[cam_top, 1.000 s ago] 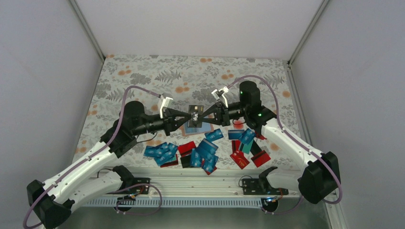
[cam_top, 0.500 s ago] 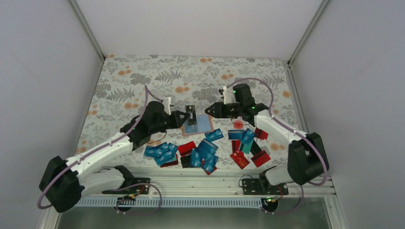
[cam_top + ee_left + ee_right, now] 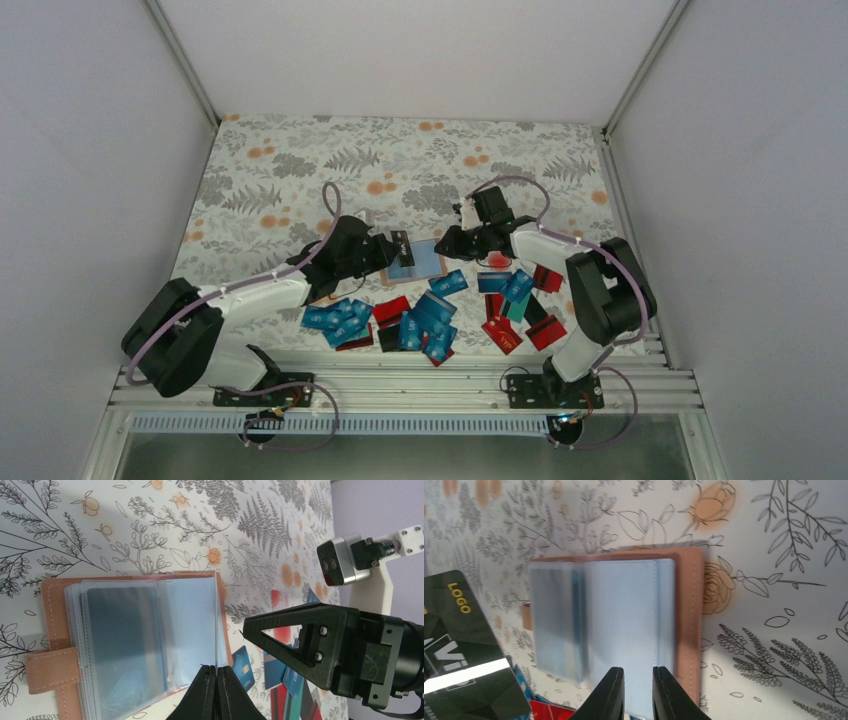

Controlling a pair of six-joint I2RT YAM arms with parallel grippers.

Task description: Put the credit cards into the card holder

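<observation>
The left fingers [image 3: 206, 692] are pressed together on the black VIP card [image 3: 461, 655]. The left wrist view shows this card only edge-on, as a thin line rising from the fingertips. It stands over the open card holder [image 3: 52, 610], above the clear sleeves and close to the holder's edge that faces the left arm.

The right fingers [image 3: 610, 692] stand a narrow gap apart, low over the same sleeves from the opposite side. They do not pinch a sleeve yet. In the left wrist view one right fingertip sits just beside the holder's edge.

The holder lies open and flat on the flowered bench [image 3: 300, 170], between the two arms. Its tan-pink cover frames the stack of sleeves, and its strap tab [image 3: 50, 670] sticks out at one side. One sleeve looks darker blue, but glare hides whether a card is inside.

The loose credit cards [image 3: 425, 315], blue, teal and red, lie overlapping on the bench toward the arm bases, near the holder. The right wrist frame cuts off the VIP card's lettering, and only "LOGO" reads whole.
</observation>
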